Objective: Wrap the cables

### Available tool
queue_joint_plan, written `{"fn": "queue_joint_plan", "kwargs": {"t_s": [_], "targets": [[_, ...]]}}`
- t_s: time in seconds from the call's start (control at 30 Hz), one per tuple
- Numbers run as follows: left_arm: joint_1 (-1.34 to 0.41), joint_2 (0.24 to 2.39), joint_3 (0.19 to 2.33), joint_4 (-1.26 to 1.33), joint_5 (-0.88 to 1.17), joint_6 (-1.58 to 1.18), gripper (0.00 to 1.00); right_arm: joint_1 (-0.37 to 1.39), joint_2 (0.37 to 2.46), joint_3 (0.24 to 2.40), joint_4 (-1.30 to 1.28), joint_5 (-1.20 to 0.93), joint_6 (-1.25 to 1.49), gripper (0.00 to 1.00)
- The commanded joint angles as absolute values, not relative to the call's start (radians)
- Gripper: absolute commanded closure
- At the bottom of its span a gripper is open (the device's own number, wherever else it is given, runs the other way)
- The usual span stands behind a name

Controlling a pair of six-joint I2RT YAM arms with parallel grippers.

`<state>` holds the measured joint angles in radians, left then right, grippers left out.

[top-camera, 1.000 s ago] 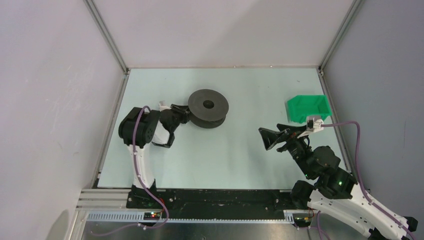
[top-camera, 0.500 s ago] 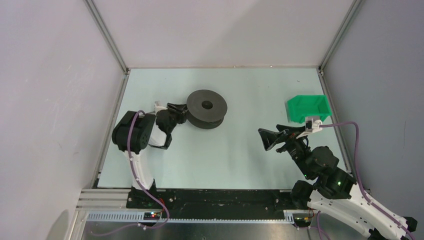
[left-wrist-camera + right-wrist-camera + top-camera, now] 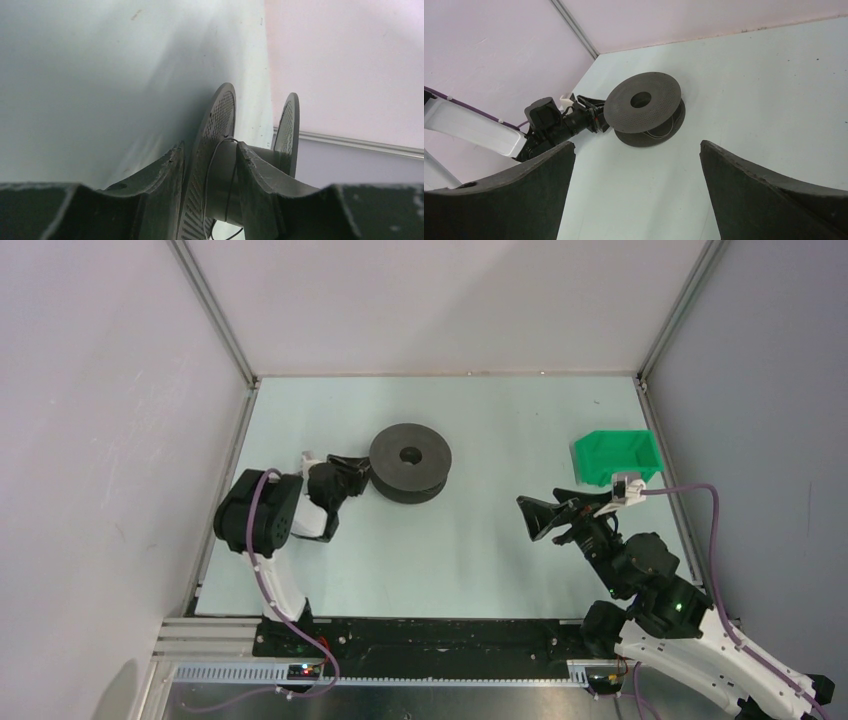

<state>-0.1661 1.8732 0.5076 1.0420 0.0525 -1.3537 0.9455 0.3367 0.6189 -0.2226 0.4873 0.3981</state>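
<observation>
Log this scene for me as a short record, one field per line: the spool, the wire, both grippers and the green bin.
spool: dark grey, hole facing up, on the table, left of centre
cable: thin black wire, looped loosely over one flange's rim and down around the core
left gripper: at the spool's left side, part open around the flange nearer the table
right gripper: open wide, holding nothing, well apart from the spool
green bin: near the table's right edge, beyond the right gripper; contents cannot be told
</observation>
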Motion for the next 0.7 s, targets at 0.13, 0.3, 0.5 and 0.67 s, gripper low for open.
{"fn": "queue_joint_plan", "kwargs": {"t_s": [0.13, 0.3, 0.5, 0.67], "targets": [[-0.137, 1.76, 0.513, 0.952, 0.009, -1.295, 0.55, 0.933, 0.361, 0.617, -0.171, 0.48, 0.387, 0.01], [-0.121, 1.721, 0.486, 0.899, 0.004, -1.312, 0.56, 0.924, 0.369, 0.617, -0.188, 0.485, 0.387, 0.01], [-0.097, 1.564, 0.46, 0.747, -0.058, -1.258, 0.56, 0.92, 0.375, 0.617, -0.229, 0.5, 0.416, 0.01], [-0.087, 1.408, 0.53, 0.579, 0.022, -1.139, 0.52, 0.92, 0.404, 0.613, -0.31, 0.574, 0.459, 0.01]]}}
